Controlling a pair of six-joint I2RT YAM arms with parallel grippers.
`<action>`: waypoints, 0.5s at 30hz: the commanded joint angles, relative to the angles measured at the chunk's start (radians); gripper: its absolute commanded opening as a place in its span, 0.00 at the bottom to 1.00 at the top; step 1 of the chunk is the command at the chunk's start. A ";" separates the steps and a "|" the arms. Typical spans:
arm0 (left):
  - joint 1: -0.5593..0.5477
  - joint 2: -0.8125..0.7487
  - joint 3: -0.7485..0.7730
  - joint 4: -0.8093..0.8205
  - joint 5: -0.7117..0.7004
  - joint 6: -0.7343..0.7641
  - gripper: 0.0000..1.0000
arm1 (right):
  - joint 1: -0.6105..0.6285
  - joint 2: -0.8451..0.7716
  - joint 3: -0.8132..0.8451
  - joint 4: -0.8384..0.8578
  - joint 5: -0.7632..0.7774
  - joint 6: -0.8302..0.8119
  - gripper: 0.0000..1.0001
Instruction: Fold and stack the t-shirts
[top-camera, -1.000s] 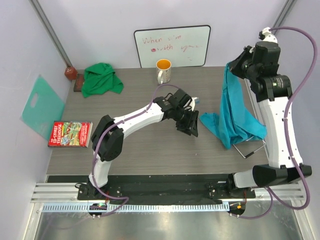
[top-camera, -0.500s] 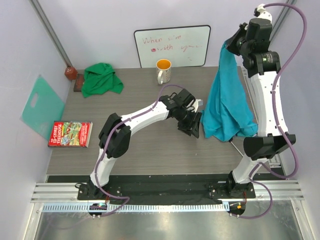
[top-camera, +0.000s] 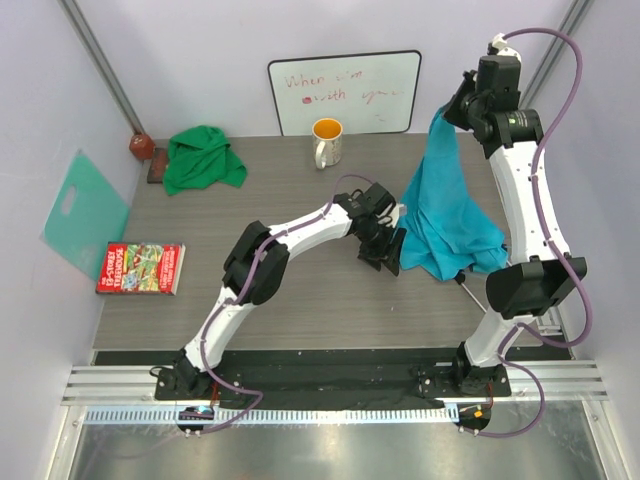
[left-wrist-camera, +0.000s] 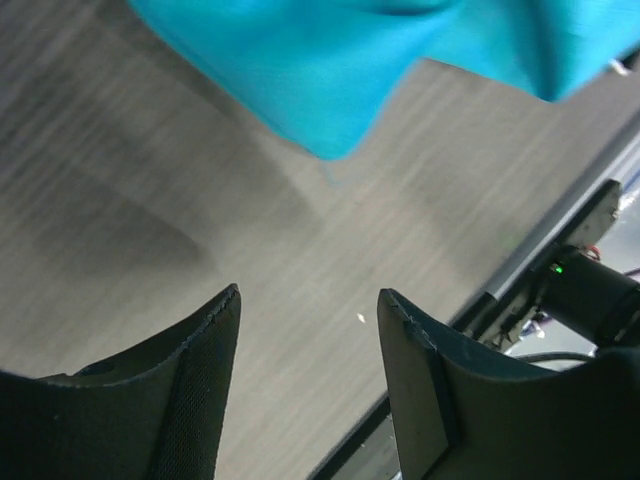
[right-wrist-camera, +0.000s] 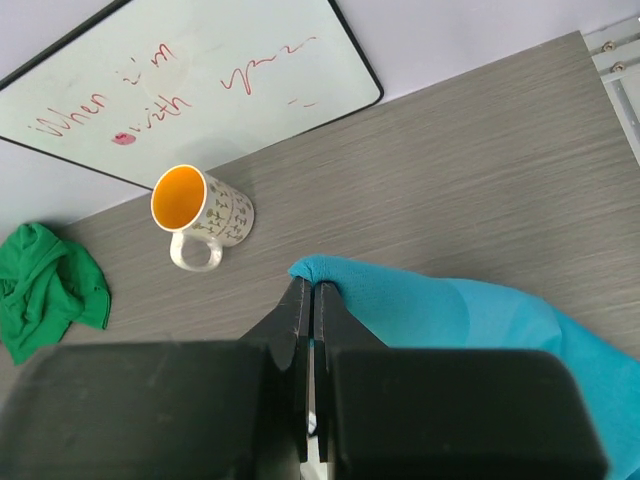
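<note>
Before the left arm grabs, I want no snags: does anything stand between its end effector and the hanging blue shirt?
Nothing visible does. The open left end effector faces the blue shirt at its low corner, with only bare table between them. The mug stands well off at the back.

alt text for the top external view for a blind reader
The right gripper, shut on a turquoise t-shirt, holds it high so it hangs over the right side of the table. The open left gripper sits by its lower edge. A green t-shirt lies crumpled at the far left.
</note>
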 joint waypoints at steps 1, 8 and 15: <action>0.013 0.032 0.045 0.069 -0.007 0.005 0.58 | 0.000 -0.082 0.000 0.031 0.012 -0.019 0.01; 0.014 0.089 0.076 0.119 0.017 -0.043 0.58 | 0.000 -0.073 0.006 0.017 0.015 -0.028 0.01; 0.014 0.104 0.070 0.165 0.008 -0.100 0.57 | 0.000 -0.068 0.000 0.014 0.018 -0.039 0.01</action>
